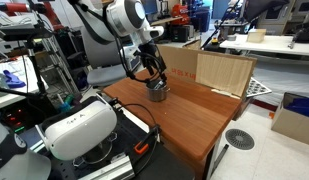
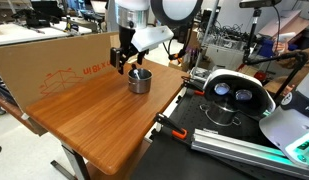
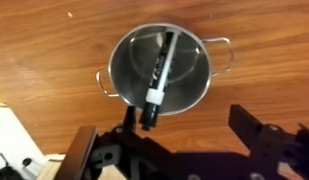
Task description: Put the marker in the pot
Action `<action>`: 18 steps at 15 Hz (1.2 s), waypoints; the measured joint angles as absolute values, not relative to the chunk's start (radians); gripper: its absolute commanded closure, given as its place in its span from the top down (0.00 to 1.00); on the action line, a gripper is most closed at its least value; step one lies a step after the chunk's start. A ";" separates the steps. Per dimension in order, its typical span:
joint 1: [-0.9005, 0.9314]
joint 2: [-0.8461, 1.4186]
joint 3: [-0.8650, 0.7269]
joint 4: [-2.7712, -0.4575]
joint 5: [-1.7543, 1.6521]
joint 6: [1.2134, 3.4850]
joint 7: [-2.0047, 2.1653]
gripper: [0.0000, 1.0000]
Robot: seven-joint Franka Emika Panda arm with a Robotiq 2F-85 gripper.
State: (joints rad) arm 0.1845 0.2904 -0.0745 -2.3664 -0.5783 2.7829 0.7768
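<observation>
- Gripper (image 3: 169, 135) hangs over the pot (image 3: 129, 70), fingers spread, pinching nothing.
- Marker (image 3: 160, 72) rests inside, slanting 12 to 6 o'clock, near end propped on the rim, likely too long to lie flat.
- Placing looks done.

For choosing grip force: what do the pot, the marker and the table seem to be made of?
The pot: shiny silver metal, probably steel; its wall shows reflections. The marker: likely plastic, dark with a pale part. The table: wood or wood-look laminate; grain lines show.
</observation>
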 measured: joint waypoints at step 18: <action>0.180 0.052 0.055 -2.513 -0.170 2.724 0.454 1.00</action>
State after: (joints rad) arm 0.1797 0.0517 0.0545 -2.5128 -0.1699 2.7235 0.4539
